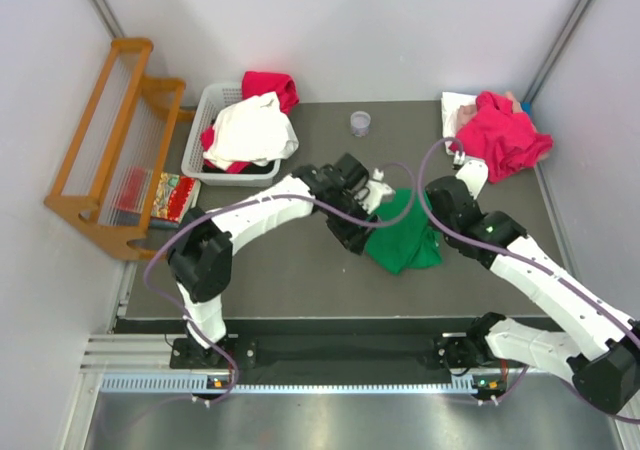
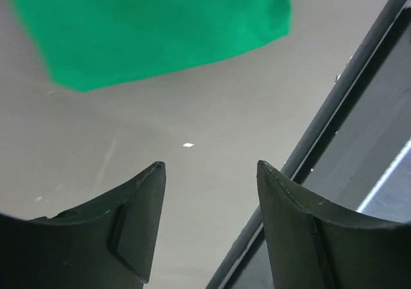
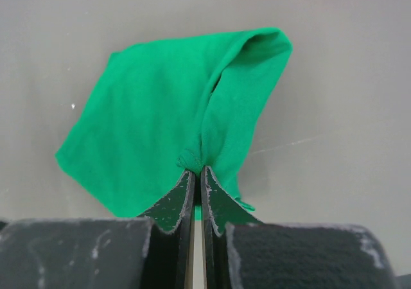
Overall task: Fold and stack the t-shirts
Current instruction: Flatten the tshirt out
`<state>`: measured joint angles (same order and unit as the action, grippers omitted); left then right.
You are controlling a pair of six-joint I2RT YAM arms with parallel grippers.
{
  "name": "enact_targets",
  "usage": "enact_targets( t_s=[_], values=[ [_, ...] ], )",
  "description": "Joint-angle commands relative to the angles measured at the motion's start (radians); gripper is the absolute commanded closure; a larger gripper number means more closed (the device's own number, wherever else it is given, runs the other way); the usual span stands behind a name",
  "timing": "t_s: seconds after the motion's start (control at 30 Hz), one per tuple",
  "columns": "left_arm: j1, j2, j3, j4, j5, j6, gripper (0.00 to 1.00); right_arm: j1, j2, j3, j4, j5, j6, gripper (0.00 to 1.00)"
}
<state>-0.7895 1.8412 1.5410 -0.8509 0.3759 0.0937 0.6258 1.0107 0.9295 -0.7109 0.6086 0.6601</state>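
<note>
puckering green t-shirt point(image 3: 160, 122) in right pincer point(image 3: 196, 171)

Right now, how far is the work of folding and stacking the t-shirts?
Done: no tidy stack shows; the magenta t-shirt lies crumpled at the far right corner. In hand: the right claw is shut on a pinch of the green t-shirt, the left claw open and empty near it. Left: the white t-shirt and a red t-shirt sit unfolded in the basket.
</note>
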Motion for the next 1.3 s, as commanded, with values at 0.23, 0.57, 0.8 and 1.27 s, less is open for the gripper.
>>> enact_targets(
  t_s=[0.23, 0.57, 0.8, 1.27],
  values=[
    [-0.24, -0.05, -0.053, 0.231, -0.223, -0.003, 0.32, -0.06, 0.049, -0.012, 0.065, -0.046, 0.018, 1.0],
    [-0.295, 0.038, -0.061, 0.367, -0.322, 0.017, 0.14, -0.061, 0.063, 0.014, 0.071, -0.064, 0.019, 1.0],
    [-0.341, 0.038, -0.19, 0.57, -0.515, -0.003, 0.33, -0.077, 0.078, 0.025, 0.077, -0.075, 0.007, 1.0],
    [-0.367, 0.185, -0.041, 0.451, -0.381, -0.084, 0.32, -0.167, 0.08, 0.015, 0.094, -0.102, -0.027, 1.0]
  ],
)
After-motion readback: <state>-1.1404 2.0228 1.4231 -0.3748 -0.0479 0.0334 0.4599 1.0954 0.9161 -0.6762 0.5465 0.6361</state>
